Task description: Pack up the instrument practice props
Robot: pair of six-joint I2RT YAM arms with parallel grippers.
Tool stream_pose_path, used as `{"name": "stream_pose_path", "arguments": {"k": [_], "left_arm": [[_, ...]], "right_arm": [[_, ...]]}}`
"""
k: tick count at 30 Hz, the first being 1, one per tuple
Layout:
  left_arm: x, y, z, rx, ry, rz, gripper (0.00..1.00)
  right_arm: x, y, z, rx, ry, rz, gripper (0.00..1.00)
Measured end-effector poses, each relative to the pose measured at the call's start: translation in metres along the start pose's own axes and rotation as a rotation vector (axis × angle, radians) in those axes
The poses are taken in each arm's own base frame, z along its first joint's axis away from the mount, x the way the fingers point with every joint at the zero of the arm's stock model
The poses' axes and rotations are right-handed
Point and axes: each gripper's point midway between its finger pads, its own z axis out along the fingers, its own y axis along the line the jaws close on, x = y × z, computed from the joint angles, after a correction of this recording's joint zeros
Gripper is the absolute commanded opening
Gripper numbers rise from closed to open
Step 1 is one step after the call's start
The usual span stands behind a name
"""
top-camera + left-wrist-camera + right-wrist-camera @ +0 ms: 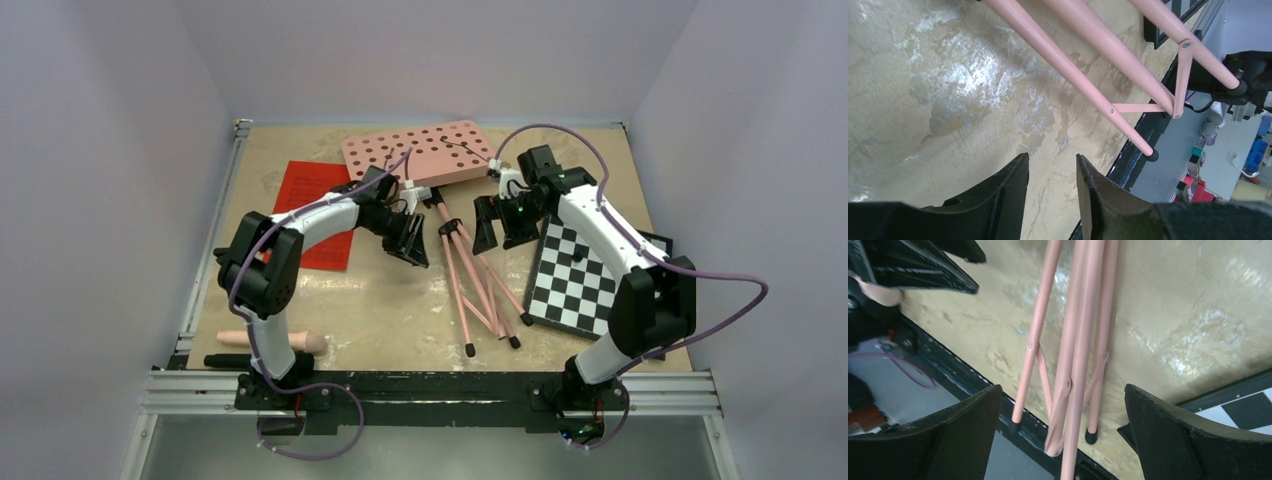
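Observation:
The pink music stand lies flat on the table, its perforated desk at the back and its partly spread tripod legs pointing to the front edge. My left gripper hovers left of the stand's pole, open with a narrow gap and empty; the legs pass ahead of it. My right gripper is wide open and empty, above the legs, its fingers on either side. Red sheet-music pages lie at the back left. A pink rod lies at the front left, partly behind my left arm.
The black-and-white checkerboard lies right of the legs, its corner showing in the right wrist view. A black elongated item lies by the pink rod. A black metal rail runs along the front edge. Grey walls enclose the table.

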Motion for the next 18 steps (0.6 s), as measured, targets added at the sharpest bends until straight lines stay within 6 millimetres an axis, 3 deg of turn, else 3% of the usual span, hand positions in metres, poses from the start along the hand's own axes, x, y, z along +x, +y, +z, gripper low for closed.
{"name": "stream_pose_path", "arguments": {"k": [1,4,5,12,18], "left_arm": [[0.003,0.000,0.002,-0.002,0.012,0.000,0.42],[0.013,0.004,0.008,-0.011,0.053,-0.025,0.35],[0.016,0.005,0.010,-0.013,0.064,-0.032,0.34],[0.023,-0.002,0.035,-0.013,0.135,-0.023,0.33],[0.012,-0.014,0.063,0.006,0.169,0.013,0.33]], "right_arm": [[0.007,-0.001,0.003,0.020,0.024,-0.006,0.81],[0.026,-0.005,0.011,0.076,0.088,-0.026,0.35],[0.031,-0.007,0.012,0.099,0.104,-0.032,0.29],[0.036,-0.039,0.014,0.251,0.143,-0.046,0.21],[0.043,-0.040,0.036,0.248,0.216,-0.071,0.14]]}}
